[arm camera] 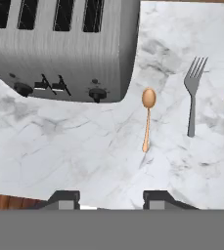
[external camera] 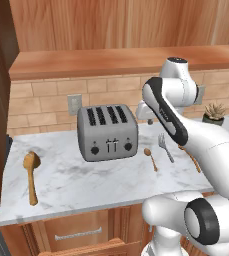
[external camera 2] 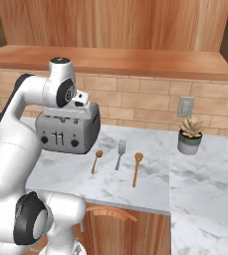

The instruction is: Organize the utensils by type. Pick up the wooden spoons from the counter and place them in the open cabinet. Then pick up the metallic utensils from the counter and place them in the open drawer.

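One wooden spoon [external camera: 31,175] lies at the left end of the marble counter [external camera: 86,185]. The other wooden spoon [external camera 2: 136,169] lies right of the fork [external camera 2: 120,153] and is partly behind my arm in the left base view. The small coppery spoon [arm camera: 147,119] and the silver fork [arm camera: 192,95] lie side by side just right of the toaster. My gripper [arm camera: 111,199] hovers high over the counter's front edge, open, with nothing between its fingers. The open cabinet's wooden shelf [external camera: 111,62] runs above the brick wall.
A grey four-slot toaster [external camera: 107,132] stands mid-counter, close under my hand. A potted succulent [external camera 2: 190,134] sits at the back right. Below the counter front an orange-brown wooden edge [external camera: 86,247] juts out, possibly the open drawer.
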Tool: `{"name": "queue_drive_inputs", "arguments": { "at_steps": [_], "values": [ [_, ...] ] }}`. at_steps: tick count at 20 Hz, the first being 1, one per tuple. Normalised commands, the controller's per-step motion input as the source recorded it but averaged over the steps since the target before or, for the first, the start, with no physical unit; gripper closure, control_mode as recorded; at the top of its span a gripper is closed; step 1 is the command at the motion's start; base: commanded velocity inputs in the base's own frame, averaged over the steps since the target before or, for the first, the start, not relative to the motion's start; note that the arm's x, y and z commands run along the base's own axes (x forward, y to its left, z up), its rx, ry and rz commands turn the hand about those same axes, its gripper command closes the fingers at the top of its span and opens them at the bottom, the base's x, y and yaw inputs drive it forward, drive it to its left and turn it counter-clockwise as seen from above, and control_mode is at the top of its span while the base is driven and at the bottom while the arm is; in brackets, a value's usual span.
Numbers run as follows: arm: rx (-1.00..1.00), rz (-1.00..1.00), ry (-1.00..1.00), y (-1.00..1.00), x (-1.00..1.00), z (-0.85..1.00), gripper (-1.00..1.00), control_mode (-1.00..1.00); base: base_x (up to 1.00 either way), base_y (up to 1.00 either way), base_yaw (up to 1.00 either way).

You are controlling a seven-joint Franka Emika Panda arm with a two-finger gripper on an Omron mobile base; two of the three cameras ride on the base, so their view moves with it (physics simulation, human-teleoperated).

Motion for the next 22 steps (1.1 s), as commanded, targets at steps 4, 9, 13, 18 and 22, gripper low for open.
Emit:
{"name": "queue_drive_inputs", "arguments": {
  "at_steps": [4,9,13,18,22],
  "values": [
    [0.00,0.00,0.00,-0.04,-0.05,-0.10,-1.00,-1.00,0.00,0.00,0.00],
    [0.00,0.01,0.00,-0.04,-0.36,-0.02,-1.00,-1.00,0.00,0.00,0.00],
    [0.00,0.00,0.00,0.44,-0.07,-0.13,-1.00,-1.00,0.00,0.00,0.00],
    [0.07,0.00,0.03,0.67,0.02,-0.27,-1.00,-1.00,0.00,0.00,0.00],
    [0.26,0.00,0.18,0.49,0.08,-0.31,-1.00,-1.00,0.00,0.00,0.00]
  ]
}}
